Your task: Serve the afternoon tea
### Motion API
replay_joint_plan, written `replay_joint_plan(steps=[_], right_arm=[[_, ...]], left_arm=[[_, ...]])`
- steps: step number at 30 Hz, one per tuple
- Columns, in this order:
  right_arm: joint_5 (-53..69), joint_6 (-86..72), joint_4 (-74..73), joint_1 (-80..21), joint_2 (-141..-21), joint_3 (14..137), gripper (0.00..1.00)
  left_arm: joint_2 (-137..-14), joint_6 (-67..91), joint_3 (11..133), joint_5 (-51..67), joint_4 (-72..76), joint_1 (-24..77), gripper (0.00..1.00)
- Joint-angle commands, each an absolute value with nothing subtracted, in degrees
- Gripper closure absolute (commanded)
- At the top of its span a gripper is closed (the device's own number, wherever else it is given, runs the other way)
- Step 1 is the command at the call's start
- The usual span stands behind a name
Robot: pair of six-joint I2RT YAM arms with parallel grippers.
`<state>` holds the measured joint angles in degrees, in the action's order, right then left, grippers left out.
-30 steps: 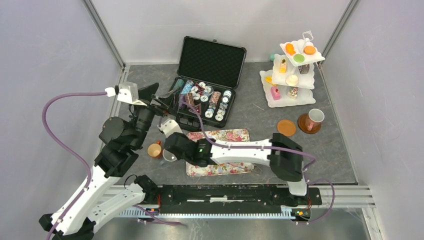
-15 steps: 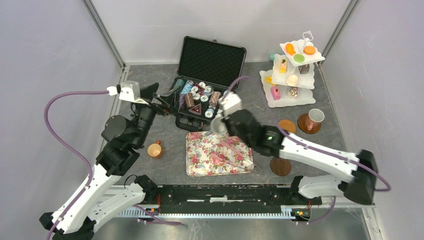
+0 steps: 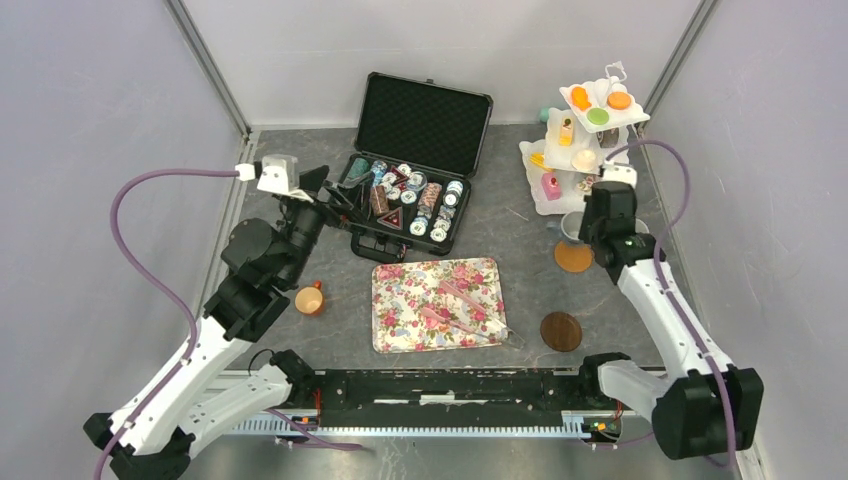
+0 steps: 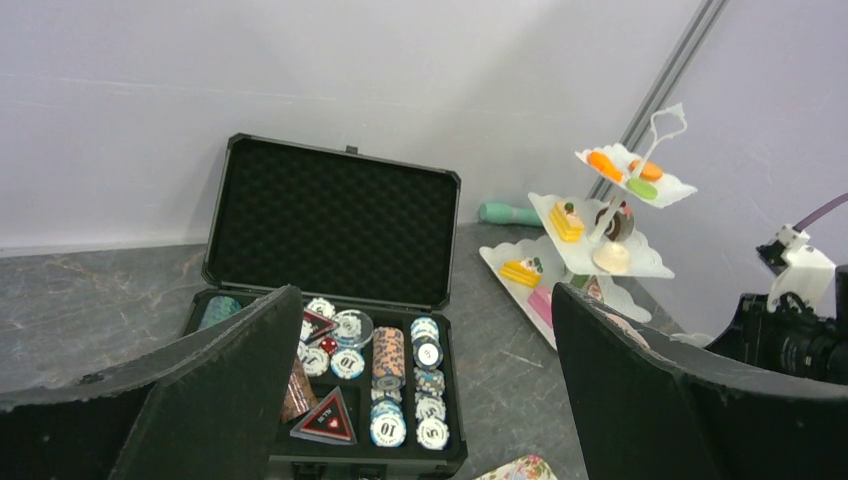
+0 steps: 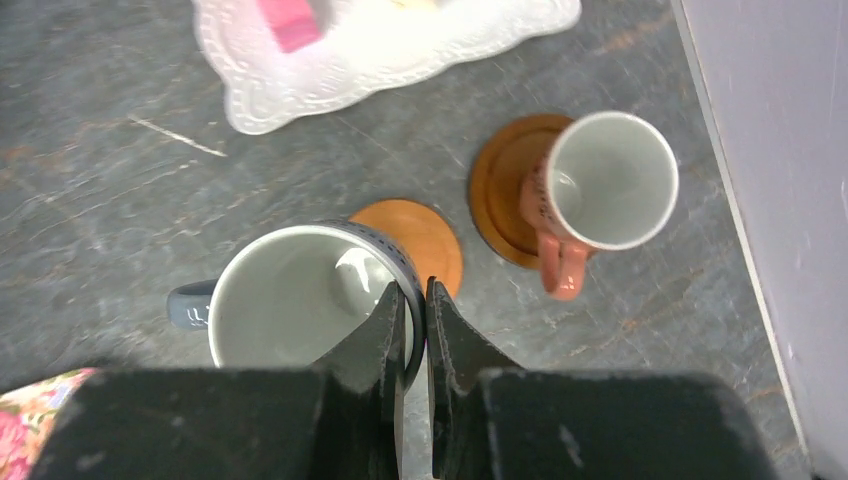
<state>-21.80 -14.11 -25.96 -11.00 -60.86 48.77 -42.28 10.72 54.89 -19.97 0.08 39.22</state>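
grey mug: the grey mug (image 5: 290, 290) hangs in the right claw (image 5: 412, 305), whose two fingers are pinched together on the rim, one inside and one outside; it sits over the edge of the orange coaster (image 5: 432, 238), and I cannot tell whether it touches.
pink-handled mug: the pink-handled mug (image 5: 610, 180) stands upright on its own brown coaster (image 5: 495, 190), just beside the orange one; this place looks served.
orange mug: the orange mug (image 3: 310, 299) sits on the bare counter at the far left, well apart from the others.
spare coaster: a dark coaster (image 3: 561, 331) lies bare near the right corner of the floral tray (image 3: 395, 300).
cakes: toy cakes (image 3: 580, 97) fill the three-tier white stand (image 3: 545, 195) at the back right.
progress: by my judgement, one mug set, one nearly set, one to fetch.
left claw: the left claw (image 4: 425, 300) hovers with fingers wide apart, holding nothing, facing the open poker chip case (image 3: 425, 105).
tray: pink tongs (image 3: 455, 292) lie on it.
counter: the counter (image 3: 480, 235) is dark grey, stone-patterned and somewhat glossy.
room: pale lilac walls (image 3: 90, 150) with metal corner posts.
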Motion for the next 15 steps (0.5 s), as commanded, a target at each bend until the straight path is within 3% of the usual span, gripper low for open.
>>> replay_joint_plan(steps=[1,15], right_arm=[[-12.7,-16.5,-22.8,-3.0,-62.1,46.8,1.0],[-9.5,-14.6,-16.3,3.5,-67.6,43.8,1.0]], left_arm=[[-41.8,12.1,54.7,-19.3,1.9,38.9,0.0],[-43.7,11.1,54.4,-18.3,2.8,38.5,0.0]])
